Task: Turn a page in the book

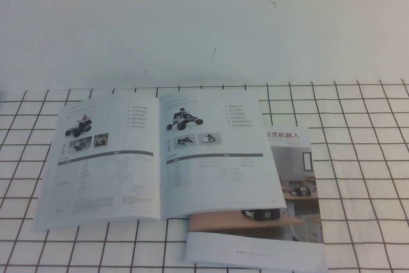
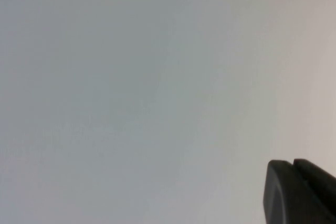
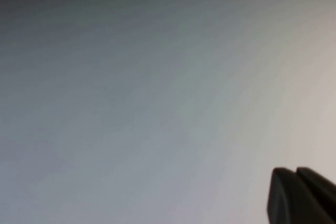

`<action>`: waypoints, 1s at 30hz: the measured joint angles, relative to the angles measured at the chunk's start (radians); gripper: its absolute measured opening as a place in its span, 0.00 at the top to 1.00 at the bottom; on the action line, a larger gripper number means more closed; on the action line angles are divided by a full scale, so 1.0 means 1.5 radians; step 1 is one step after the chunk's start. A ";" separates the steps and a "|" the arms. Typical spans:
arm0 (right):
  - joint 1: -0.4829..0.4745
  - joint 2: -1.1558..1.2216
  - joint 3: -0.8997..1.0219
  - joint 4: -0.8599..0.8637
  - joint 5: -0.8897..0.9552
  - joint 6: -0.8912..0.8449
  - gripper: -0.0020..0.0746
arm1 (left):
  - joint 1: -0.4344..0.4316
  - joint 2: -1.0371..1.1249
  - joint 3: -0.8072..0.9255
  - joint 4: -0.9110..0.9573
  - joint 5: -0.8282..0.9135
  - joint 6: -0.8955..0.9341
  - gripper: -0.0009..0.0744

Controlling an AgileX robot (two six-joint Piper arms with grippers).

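**Both arms are moving, away from the open book**

The jaws of both grippers are hard to read. In the high view, no arm shows at all. The book (image 1: 153,155) lies open and flat on the table (image 1: 358,158), on a cloth with black grid lines. Its right page (image 1: 214,151) shows a black rover above two small photos. The left side shows another rover with small photos too. The book rests partly on top of a brochure (image 1: 281,222) with a room photo, so its right edge sits a little raised, which may make the page easier to catch. There are no boxes or bowls here, and nothing holds anything.

In the left wrist view, the left gripper (image 2: 299,192) shows only as a dark tip in front of a plain pale surface. I cannot tell how its jaws stand.

In the right wrist view, the right gripper (image 3: 302,195) looks the same, a dark tip before a plain pale surface. I cannot tell its jaws either. The page is not yet turned.
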 joint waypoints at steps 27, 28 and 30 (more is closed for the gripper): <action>0.000 0.192 -0.335 -0.004 0.899 0.104 0.98 | 0.000 0.371 -0.200 -0.273 0.712 0.313 0.99; 0.000 0.197 -0.328 0.001 0.934 0.104 0.98 | 0.000 0.385 -0.200 -0.304 0.721 0.340 0.99; 0.000 0.202 -0.315 0.004 0.988 0.099 0.98 | 0.000 0.406 -0.200 -0.349 0.726 0.379 0.99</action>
